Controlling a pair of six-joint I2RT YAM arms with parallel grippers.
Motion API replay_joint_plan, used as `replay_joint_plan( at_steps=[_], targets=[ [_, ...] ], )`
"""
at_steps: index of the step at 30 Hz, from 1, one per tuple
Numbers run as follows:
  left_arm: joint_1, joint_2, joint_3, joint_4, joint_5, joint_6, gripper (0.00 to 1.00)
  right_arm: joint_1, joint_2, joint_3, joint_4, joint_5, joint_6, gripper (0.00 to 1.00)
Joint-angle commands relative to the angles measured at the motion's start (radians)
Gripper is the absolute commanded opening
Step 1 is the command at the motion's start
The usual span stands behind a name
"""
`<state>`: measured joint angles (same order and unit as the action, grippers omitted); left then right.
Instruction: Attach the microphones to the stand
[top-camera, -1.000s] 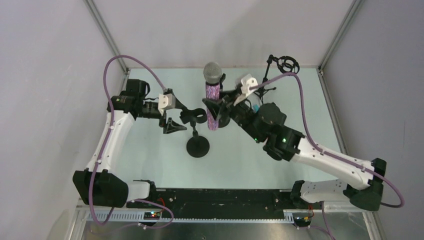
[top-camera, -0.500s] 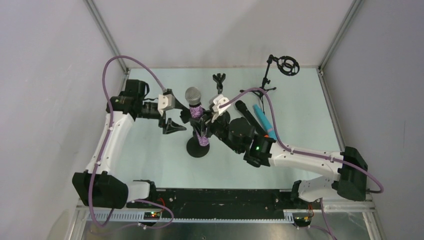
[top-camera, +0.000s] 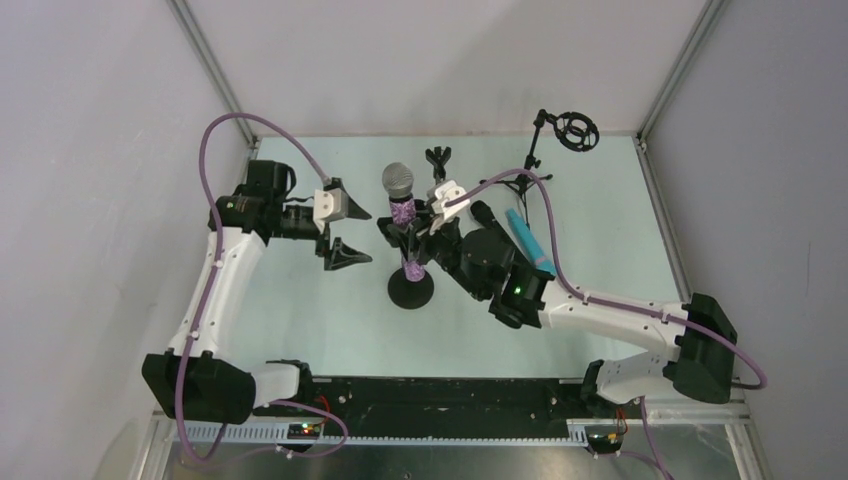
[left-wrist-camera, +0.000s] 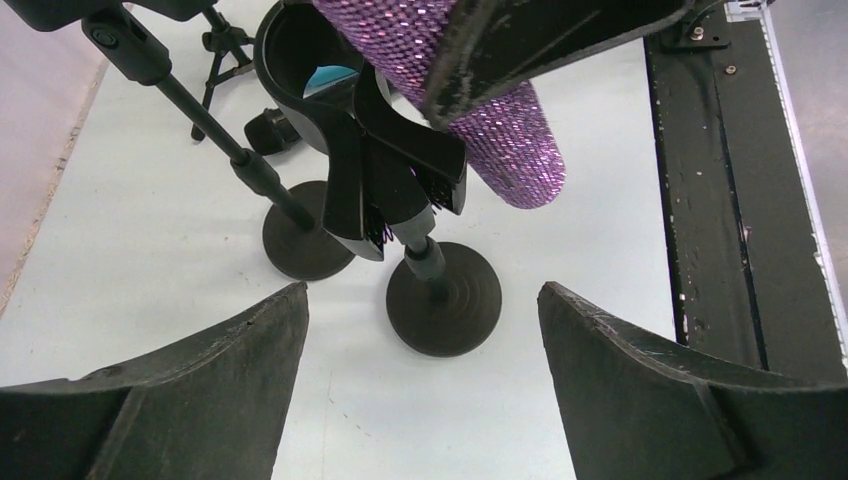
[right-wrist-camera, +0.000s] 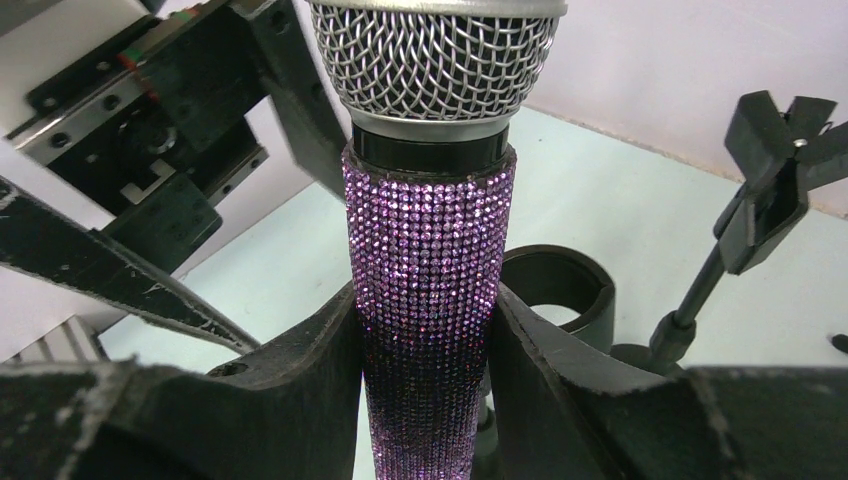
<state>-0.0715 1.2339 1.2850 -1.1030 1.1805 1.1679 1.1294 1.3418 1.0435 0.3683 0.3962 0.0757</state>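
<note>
No text, label or number is legible here — not on anything.

purple microphone (right-wrist-camera: 428, 300): body covered in tiny glittering facets, rough and sparkly
mesh head (right-wrist-camera: 435, 60): woven silver metal wire, shiny
stand clip (left-wrist-camera: 345, 200): black plastic, smooth, slight sheen
stand base (left-wrist-camera: 443, 298): matt black, fine rings
left tool (left-wrist-camera: 420, 390): black matt plastic, scuffed pale at edges
right tool (right-wrist-camera: 428, 350): same black matt plastic, chalky wear marks
counter (left-wrist-camera: 130, 260): pale, smooth, matt

Robotics lab enclosure, bare white walls (top-camera: 450, 60), aluminium corner posts (top-camera: 208, 65), pale green table (top-camera: 320, 310)
</note>
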Motion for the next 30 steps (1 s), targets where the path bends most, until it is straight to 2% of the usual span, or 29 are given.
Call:
replay_joint_plan(
  at_steps=[1,7,11,13,14,16,17,20,23,26,28,30],
  targets=[
    [0.004,-0.018,0.02,-0.005,-0.005,-0.011,0.96,0.034,-0.07,0.001,0.057,0.027,-0.016,0.0],
    [-0.023,-0.019,0.044,-0.007,0.047,-0.125,1.0,0.047,-0.163,-0.001,0.026,0.032,-0.062,0.0],
    [-0.079,-0.045,0.007,0.004,0.009,-0.175,1.0,0.007,-0.221,-0.001,0.016,0.041,-0.142,0.0],
    [-0.096,-0.056,-0.03,0.102,-0.046,-0.319,1.0,-0.034,-0.242,0.002,0.022,0.018,-0.146,0.0],
    [-0.098,-0.082,-0.052,0.273,-0.113,-0.518,1.0,-0.046,-0.248,0.005,0.025,0.011,-0.147,0.0],
    [-0.101,-0.131,-0.115,0.516,-0.263,-0.766,1.0,-0.079,-0.239,0.037,0.013,-0.01,-0.157,0.0],
    [-0.105,-0.138,-0.103,0.546,-0.298,-0.798,1.0,-0.096,-0.233,0.068,0.001,-0.017,-0.163,0.0],
    [-0.136,-0.156,-0.021,0.548,-0.53,-0.918,1.0,-0.122,-0.209,0.119,-0.019,-0.041,-0.183,0.0],
    [-0.142,-0.185,0.049,0.466,-0.628,-0.94,1.0,-0.152,-0.189,0.179,-0.053,-0.059,-0.182,0.0],
    [-0.143,-0.241,0.015,0.449,-0.744,-0.956,1.0,-0.176,-0.16,0.227,-0.095,-0.075,-0.179,0.0],
    [-0.142,-0.291,-0.033,0.432,-0.721,-0.916,1.0,-0.198,-0.144,0.25,-0.123,-0.096,-0.162,0.0],
    [-0.143,-0.338,-0.077,0.426,-0.636,-0.907,1.0,-0.216,-0.134,0.26,-0.129,-0.117,-0.139,0.0]
  ],
)
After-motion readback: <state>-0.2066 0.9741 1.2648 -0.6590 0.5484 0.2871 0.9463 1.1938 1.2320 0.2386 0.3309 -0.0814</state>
